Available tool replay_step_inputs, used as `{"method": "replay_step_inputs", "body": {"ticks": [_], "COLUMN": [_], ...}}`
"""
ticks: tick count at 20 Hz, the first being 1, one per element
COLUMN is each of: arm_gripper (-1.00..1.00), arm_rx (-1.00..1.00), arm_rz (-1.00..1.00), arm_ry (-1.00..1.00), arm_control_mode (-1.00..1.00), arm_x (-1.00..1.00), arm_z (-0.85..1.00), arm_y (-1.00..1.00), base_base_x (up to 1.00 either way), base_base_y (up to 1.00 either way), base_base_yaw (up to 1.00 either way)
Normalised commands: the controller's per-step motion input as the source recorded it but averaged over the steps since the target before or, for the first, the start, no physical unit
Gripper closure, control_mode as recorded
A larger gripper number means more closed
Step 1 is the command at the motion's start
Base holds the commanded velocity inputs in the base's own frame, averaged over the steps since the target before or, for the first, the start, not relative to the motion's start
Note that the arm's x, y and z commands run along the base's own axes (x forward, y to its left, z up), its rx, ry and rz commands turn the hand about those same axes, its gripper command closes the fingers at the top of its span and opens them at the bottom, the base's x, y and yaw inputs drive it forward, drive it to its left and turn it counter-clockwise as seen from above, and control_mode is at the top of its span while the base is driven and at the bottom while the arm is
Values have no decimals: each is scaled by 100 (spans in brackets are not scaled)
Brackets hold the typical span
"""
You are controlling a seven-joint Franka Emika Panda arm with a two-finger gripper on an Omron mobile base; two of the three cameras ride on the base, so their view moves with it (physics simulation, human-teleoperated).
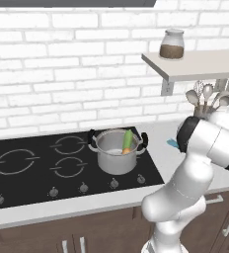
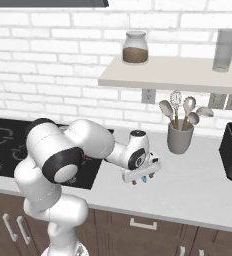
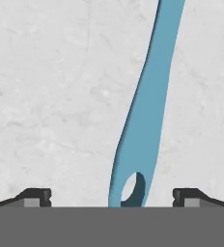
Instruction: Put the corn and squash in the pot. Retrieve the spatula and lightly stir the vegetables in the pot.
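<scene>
— Teal spatula (image 3: 147, 111) lies flat on the counter (image 3: 46, 96), its handle end between the spread fingertips (image 3: 34, 197) of the gripper (image 3: 111, 198). Why?

— Straddling to pinch it; vegetables (image 1: 128, 142) already stand in the pot (image 1: 117, 150).

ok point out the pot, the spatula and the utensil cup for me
pot (image 1: 115, 159): left base view, front of its steel wall.
spatula (image 3: 150, 101): hand view, middle of its blue handle.
utensil cup (image 2: 180, 138): right base view, its grey side.
</scene>
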Motion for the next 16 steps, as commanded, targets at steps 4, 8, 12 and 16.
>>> {"method": "replay_step_inputs", "body": {"ticks": [4, 8, 12, 16], "arm_gripper": [-100, -100, 100, 100], "arm_rx": [0, 0, 0, -2], "arm_rz": [0, 0, 0, 0], "arm_ry": [-5, -5, -1, 0], "arm_control_mode": [-100, -100, -100, -100], "arm_x": [20, 27, 5, -3], "arm_z": [-24, -15, -50, -23], "arm_y": [-13, -12, -2, 3], "base_base_x": [0, 0, 0, 0], "base_base_y": [0, 0, 0, 0], "base_base_yaw": [0, 0, 0, 0]}}
